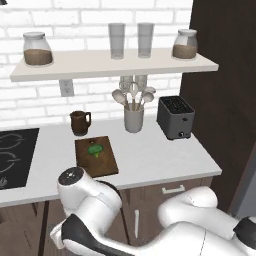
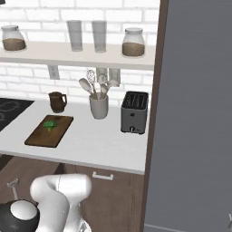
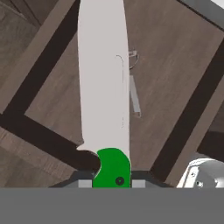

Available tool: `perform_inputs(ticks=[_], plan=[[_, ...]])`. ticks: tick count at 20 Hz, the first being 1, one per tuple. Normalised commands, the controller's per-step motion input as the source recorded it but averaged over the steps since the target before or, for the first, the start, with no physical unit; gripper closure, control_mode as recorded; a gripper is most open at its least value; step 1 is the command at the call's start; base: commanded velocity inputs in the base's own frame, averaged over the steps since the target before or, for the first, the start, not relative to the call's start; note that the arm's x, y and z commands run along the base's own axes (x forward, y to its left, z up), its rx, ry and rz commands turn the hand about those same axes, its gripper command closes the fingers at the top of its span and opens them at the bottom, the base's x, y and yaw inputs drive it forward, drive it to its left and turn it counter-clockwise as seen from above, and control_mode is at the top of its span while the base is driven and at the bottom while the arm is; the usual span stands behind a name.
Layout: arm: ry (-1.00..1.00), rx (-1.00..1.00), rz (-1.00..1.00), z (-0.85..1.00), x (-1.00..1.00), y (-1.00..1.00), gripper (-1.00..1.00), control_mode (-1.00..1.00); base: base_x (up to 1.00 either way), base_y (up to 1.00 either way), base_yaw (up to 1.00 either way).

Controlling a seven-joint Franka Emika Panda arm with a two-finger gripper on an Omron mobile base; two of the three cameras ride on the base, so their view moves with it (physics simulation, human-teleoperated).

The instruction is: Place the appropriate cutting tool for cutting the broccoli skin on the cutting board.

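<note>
While broccoli (image 1: 95, 149) tops the cutting board (image 1: 107, 165), fingers (image 3: 85, 183) grip the knife (image 3: 105, 87).

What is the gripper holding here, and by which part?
The gripper holds the green-handled knife with a pale silver blade, clamped at its green handle; the blade points away from the hand.

knife (image 3: 105, 87) handle mostly out of frame

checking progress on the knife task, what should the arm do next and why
Probably lift the knife up toward the cutting board. In the hand view the claw appears shut on its green handle, with the blade pointing out over an open wooden drawer, so the hand seems low, below the counter. The board holds the broccoli near its far end; the near part is bare.
</note>
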Motion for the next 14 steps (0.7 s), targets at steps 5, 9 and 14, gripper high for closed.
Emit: perform_inputs(ticks=[5,9,14], plan=[[-0.14,0.0,-0.02,0.81,0.07,-0.65,1.0,-1.0,0.0,0.0,0.0],[-0.01,0.04,-0.07,0.57,0.68,-0.77,1.0,-1.0,0.0,0.0,0.0],[0.0,0.07,-0.09,0.36,0.9,-0.78,1.0,-1.0,0.0,0.0,0.0]])
